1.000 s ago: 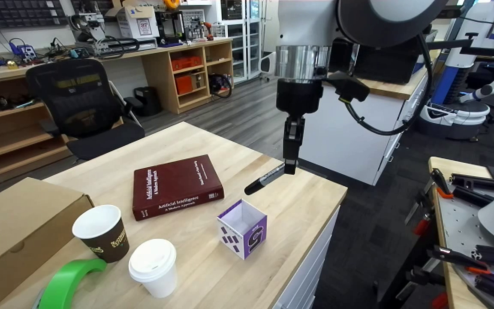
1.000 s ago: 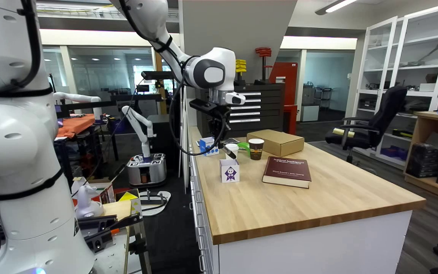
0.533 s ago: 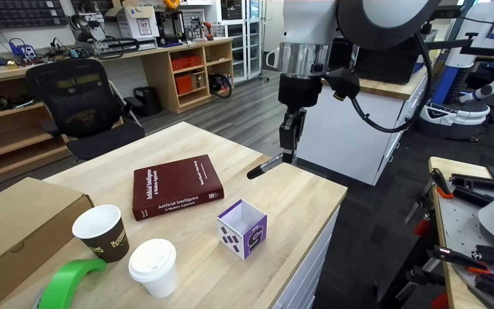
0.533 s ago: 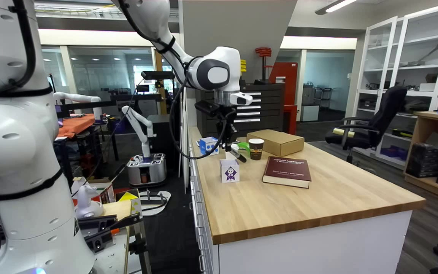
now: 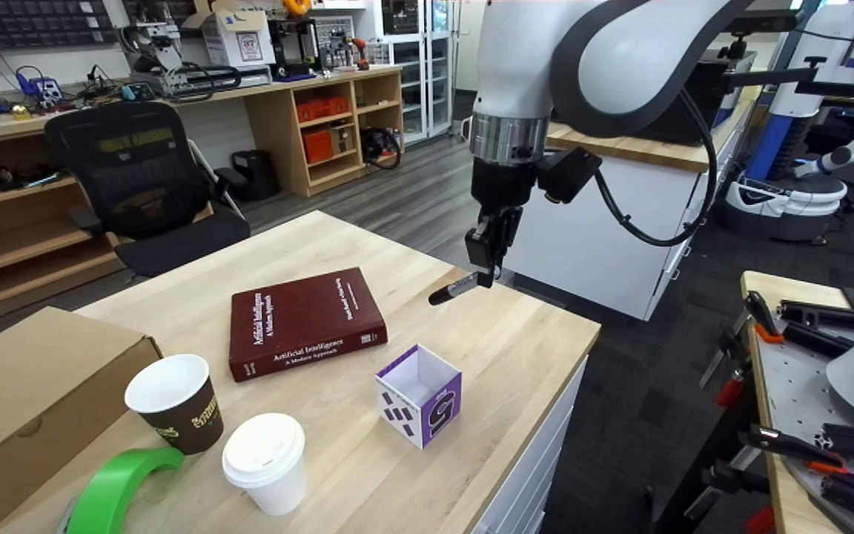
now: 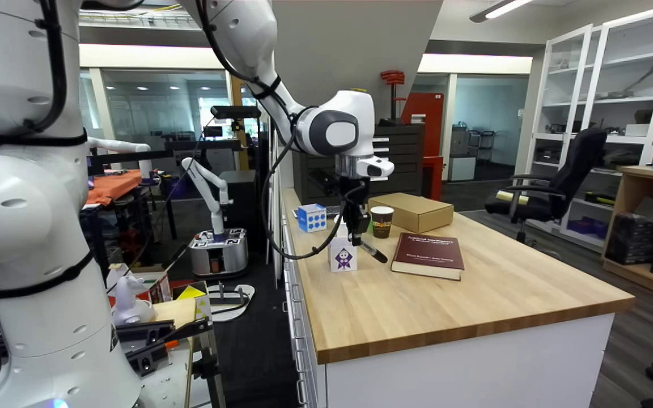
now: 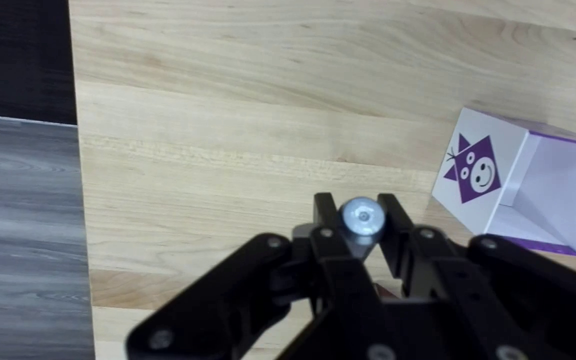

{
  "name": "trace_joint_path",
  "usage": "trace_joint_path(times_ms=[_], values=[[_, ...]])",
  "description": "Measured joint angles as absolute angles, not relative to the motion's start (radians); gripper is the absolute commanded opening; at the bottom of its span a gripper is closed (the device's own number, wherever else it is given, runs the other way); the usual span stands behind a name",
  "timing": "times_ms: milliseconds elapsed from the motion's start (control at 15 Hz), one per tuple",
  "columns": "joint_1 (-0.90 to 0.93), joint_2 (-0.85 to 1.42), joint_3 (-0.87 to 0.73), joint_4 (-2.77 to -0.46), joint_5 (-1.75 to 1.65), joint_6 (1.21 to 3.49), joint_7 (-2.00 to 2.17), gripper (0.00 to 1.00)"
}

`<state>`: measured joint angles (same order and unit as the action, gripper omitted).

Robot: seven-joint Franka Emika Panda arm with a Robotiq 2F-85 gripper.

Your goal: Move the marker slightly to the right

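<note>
Clenching the marker [image 5: 454, 288] in our gripper [image 7: 356, 211], we hover above the tabletop [image 7: 208, 130], between its edge [image 7: 84, 175], well apart, and the purple-and-white box [image 7: 474, 176], nearer.

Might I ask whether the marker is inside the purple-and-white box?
Outside: in an exterior view, the tool grips the marker, apart from the box.

The table [image 7: 218, 125] under the gripper [image 7: 358, 212] looks like smooth wood; the ring [image 5: 509, 139] above it looks like shiny metal.
</note>
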<state>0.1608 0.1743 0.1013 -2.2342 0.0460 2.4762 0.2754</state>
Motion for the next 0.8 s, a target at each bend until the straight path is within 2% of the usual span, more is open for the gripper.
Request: trace_joint_path(times_ms=[800], values=[[0.184,0.347,0.085,-2.199,0.022,2.545,0.327,0.06]])
